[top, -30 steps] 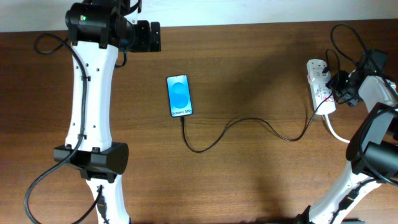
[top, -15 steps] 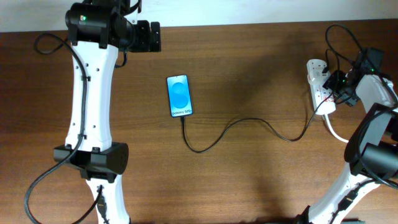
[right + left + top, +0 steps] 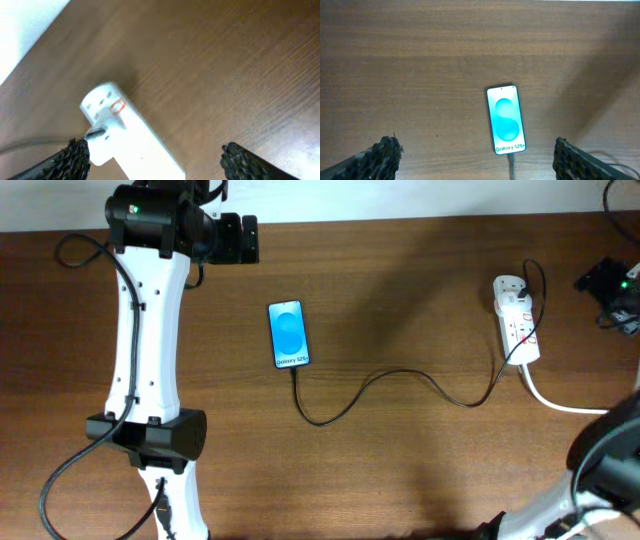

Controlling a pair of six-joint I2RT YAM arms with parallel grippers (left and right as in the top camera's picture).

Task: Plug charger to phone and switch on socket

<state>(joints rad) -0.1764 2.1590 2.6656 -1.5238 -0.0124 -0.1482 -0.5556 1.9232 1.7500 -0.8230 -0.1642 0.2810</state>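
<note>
The phone (image 3: pixel 289 333) lies screen up left of the table's middle, and also shows in the left wrist view (image 3: pixel 505 119). The thin black charger (image 3: pixel 400 373) runs from the phone's lower edge in loops to the white socket (image 3: pixel 517 320) at the right; it meets the phone's edge in the left wrist view (image 3: pixel 510 167). My left gripper (image 3: pixel 235 238) is open and empty, held high beyond the phone (image 3: pixel 477 162). My right gripper (image 3: pixel 610 285) is open and empty, right of the socket and apart from it. In the right wrist view (image 3: pixel 155 162) the socket (image 3: pixel 125 135) lies below the spread fingers.
The socket's thick white lead (image 3: pixel 560 402) runs off to the right edge. The left arm's white links and base (image 3: pixel 150 430) stand along the left side. The table's far edge (image 3: pixel 400 218) is at the top.
My right gripper has drawn back from the socket, up and to the right, toward the frame's edge. The phone, charger, socket and left arm have not moved.
</note>
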